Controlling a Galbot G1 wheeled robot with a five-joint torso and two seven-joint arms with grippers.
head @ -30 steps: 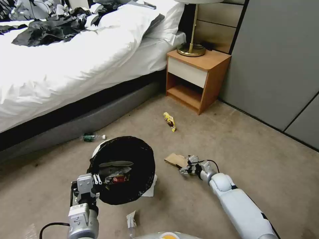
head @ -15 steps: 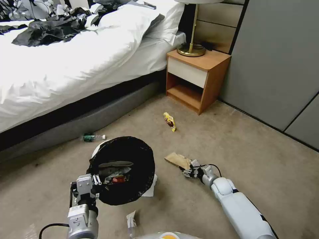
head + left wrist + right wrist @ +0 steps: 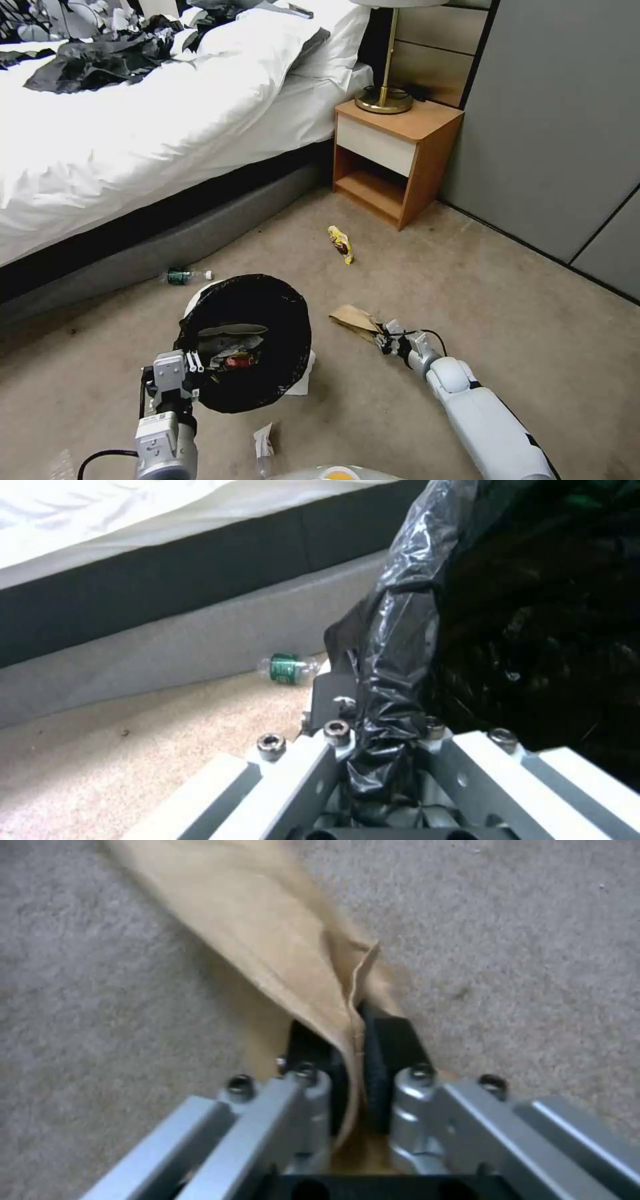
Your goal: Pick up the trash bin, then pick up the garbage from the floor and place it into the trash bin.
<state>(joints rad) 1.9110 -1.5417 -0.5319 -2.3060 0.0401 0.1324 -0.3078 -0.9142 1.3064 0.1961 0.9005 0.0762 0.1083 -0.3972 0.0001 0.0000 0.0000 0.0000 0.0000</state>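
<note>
In the lower left of the head view the left hand [image 3: 193,365] is clamped on the near rim of the trash bin [image 3: 247,340], holding it just off the carpet. The left wrist view shows its fingers [image 3: 333,690] pinched together with a fold of the black bag liner [image 3: 393,645] between them; the bin's white wall is almost wholly hidden by that liner, showing as a sliver at the liner's left edge. Inside the bin lie crumpled scraps and something red, too jumbled to tell apart.

Right of centre, low in the head view, the right hand [image 3: 383,337] is closed on the near end of the brown cardboard scrap [image 3: 353,317]. In the right wrist view its black pads [image 3: 380,1050] squeeze a creased edge of the scrap [image 3: 267,940], whose far end runs out of the frame at the top. Whether that far end rests on the carpet or is lifted cannot be told.

The yellow snack wrapper [image 3: 341,243] lies on the floor [image 3: 467,280] near the middle of the frame, in front of the nightstand [image 3: 393,157]. The small green-labelled bottle [image 3: 183,275] lies against the base of the bed [image 3: 133,133], left of centre; it also shows in the left wrist view [image 3: 288,667]. A white paper scrap [image 3: 305,380] peeks out from behind the bin, mostly covered. Another piece of white litter [image 3: 263,443] lies at the bottom edge, partly cut off by the robot's body.
</note>
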